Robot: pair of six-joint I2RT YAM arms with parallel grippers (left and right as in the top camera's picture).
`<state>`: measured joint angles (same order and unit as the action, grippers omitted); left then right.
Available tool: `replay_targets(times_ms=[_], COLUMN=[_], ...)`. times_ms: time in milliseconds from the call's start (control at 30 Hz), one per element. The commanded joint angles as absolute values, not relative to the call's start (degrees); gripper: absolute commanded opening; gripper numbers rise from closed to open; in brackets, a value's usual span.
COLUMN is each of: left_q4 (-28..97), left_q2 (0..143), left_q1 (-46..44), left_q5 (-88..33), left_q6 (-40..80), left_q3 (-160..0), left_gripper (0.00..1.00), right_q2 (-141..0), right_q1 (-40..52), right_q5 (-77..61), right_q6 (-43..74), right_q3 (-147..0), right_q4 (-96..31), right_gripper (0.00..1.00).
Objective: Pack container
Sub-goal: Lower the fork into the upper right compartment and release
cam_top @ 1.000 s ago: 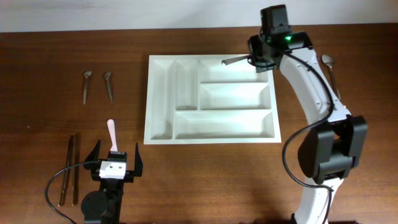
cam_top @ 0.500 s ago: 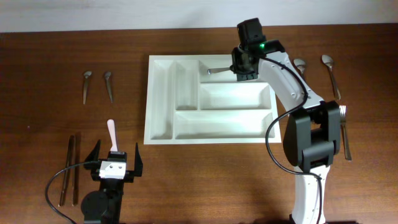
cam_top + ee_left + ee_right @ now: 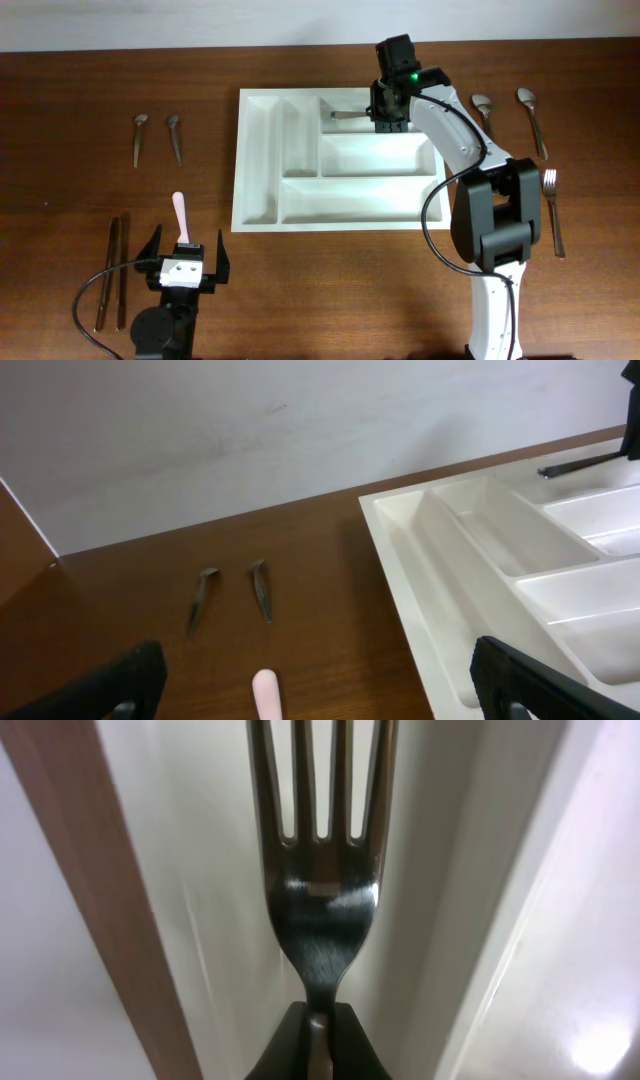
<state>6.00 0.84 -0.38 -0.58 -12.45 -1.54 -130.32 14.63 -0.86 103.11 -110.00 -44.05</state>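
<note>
1. Beneath the right gripper (image 3: 386, 118), pinching a fork (image 3: 350, 114), sits the top long compartment of the container (image 3: 300, 226); it has swung in from the right.
2. Tines perhaps touch bottom; release seems next.
3. Well off, the left gripper (image 3: 187, 240) gapes empty.

Left arm (image 3: 165, 320) folded back, jaws spread wide. Right arm (image 3: 455, 135) stretched forward, jaws clamped on fork (image 3: 320, 920).

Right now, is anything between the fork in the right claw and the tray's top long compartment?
Nothing visible. The right claw holds the fork directly over the top long compartment of the tray, and the floor under the tines is bare.
</note>
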Motion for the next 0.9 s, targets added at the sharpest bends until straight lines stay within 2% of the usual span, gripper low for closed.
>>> replay_targets(times_ms=[0, 133, 233, 267, 367, 500, 633, 867], left_q4=[5.82, 5.82, 5.82, 5.82, 5.82, 5.82, 5.82, 5.82], left_q2=[0.36, 0.36, 0.36, 0.36, 0.36, 0.36, 0.36, 0.36], left_q1=[-0.1, -0.1, -0.1, -0.1, -0.1, -0.1, -0.1, -0.1], left_q5=[-0.16, -0.16, -0.16, -0.16, -0.16, -0.16, -0.16, -0.19], left_q6=[-12.51, -12.51, -12.51, -12.51, -12.51, -12.51, -12.51, -12.51], left_q3=[-1.1, -1.1, -1.1, -1.1, -1.1, -1.1, -1.1, -1.1], left_gripper=[0.99, 0.99, 0.99, 0.99, 0.99, 0.99, 0.99, 0.99], right_q2=[-131.81, -131.85, -131.85, -131.85, -131.85, -131.83, -131.44, -127.48], right_q1=[14.94, 14.92, 14.83, 14.59, 13.93, 12.58, 10.83, 7.99], right_q5=[0.95, 1.21, 2.44, 2.44, 2.44, 2.11, 1.74, 1.78], right_q6=[104.47, 104.42, 102.48, 100.51, 94.08, 82.67, 70.52, 43.9], right_q3=[-110.78, -110.78, -110.78, -110.78, -110.8, -110.98, -113.93, -123.85], right_q4=[-43.88, -43.86, -43.24, -42.54, -40.88, -37.21, -36.58, -40.47], right_gripper=[0.08, 0.1, 0.31, 0.44, 0.68, 0.86, 0.98, 0.99])
